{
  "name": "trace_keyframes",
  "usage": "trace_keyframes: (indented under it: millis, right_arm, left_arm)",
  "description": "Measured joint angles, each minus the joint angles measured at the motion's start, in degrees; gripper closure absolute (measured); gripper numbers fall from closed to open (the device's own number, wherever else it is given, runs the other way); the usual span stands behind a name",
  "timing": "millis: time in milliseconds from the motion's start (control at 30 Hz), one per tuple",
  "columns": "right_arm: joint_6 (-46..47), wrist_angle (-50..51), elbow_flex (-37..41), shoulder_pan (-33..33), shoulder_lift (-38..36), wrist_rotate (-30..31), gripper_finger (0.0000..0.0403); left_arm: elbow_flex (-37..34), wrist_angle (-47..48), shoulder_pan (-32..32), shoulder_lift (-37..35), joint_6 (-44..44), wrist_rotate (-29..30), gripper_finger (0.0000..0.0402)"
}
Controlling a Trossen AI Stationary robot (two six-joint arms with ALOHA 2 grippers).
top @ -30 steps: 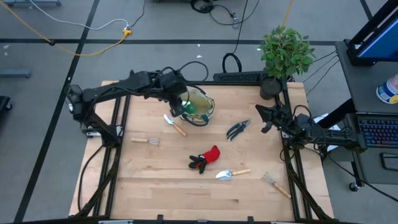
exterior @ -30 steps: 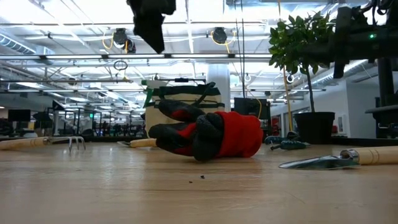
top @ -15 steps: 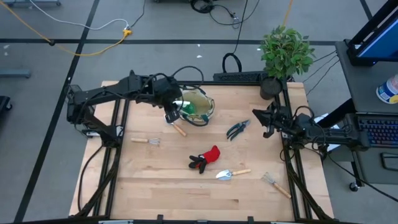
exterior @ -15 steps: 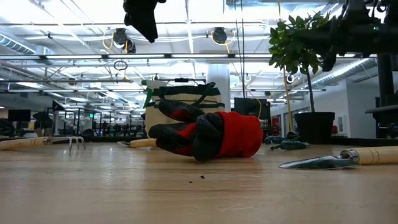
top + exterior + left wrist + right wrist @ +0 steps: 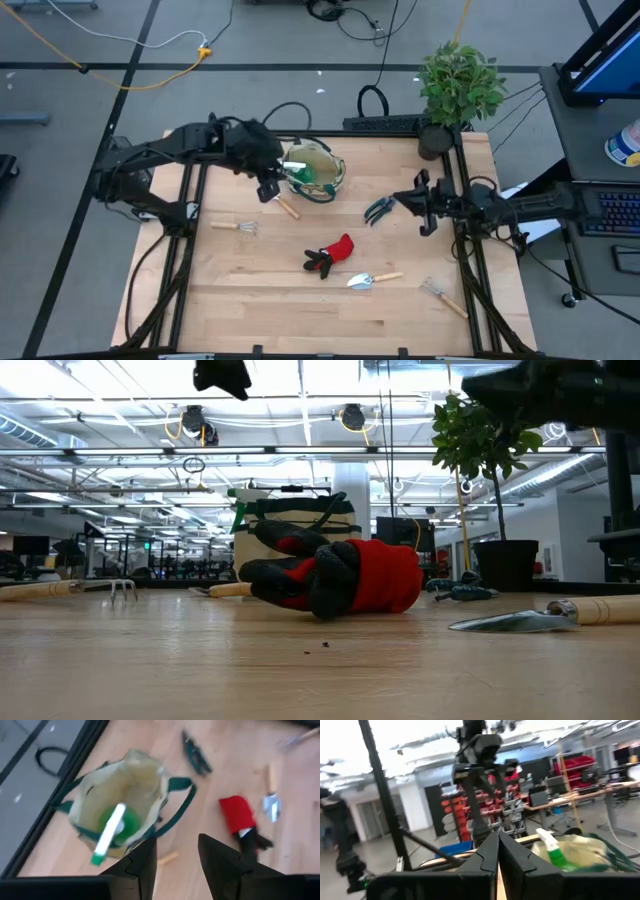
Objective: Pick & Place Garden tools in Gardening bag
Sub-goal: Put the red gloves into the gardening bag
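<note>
The left gripper (image 5: 268, 187) is held apart and empty beside the bag (image 5: 315, 170) on the counter (image 5: 300, 300). The right gripper (image 5: 420, 203), fingers together, is near the shears (image 5: 381, 207).

The robot has two slim black arms made of jointed segments. The left gripper (image 5: 175, 865) has two flat, dark, wedge-shaped fingers. The right gripper (image 5: 497, 855) has similar black fingers.

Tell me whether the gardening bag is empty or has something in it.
Not empty: the gardening bag stands open-mouthed with the green-white round item inside.
</note>
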State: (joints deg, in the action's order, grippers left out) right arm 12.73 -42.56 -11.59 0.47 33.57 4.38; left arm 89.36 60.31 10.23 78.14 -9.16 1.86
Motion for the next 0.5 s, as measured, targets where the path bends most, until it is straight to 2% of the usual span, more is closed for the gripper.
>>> trace_keyframes:
  millis: [200, 400, 500]
  right_arm:
    - [-6.67, 4.59, -10.25, 5.08, 9.14, 0.12, 0.0399]
    - [-11.75, 18.47, -22.94, 9.12, 18.85, 0.11, 0.0399]
    - [-12.56, 24.78, -28.57, 10.15, 23.97, 0.33, 0.0399]
  left_arm:
    - [-13.04, -9.10, -1.89, -10.31, -2.94, -1.36, 0.0252]
    - [-26.76, -21.99, -6.07, -21.26, -6.26, -1.37, 0.0252]
    - [-32.20, -25.57, -8.39, -25.96, -6.80, -1.39, 0.0252]
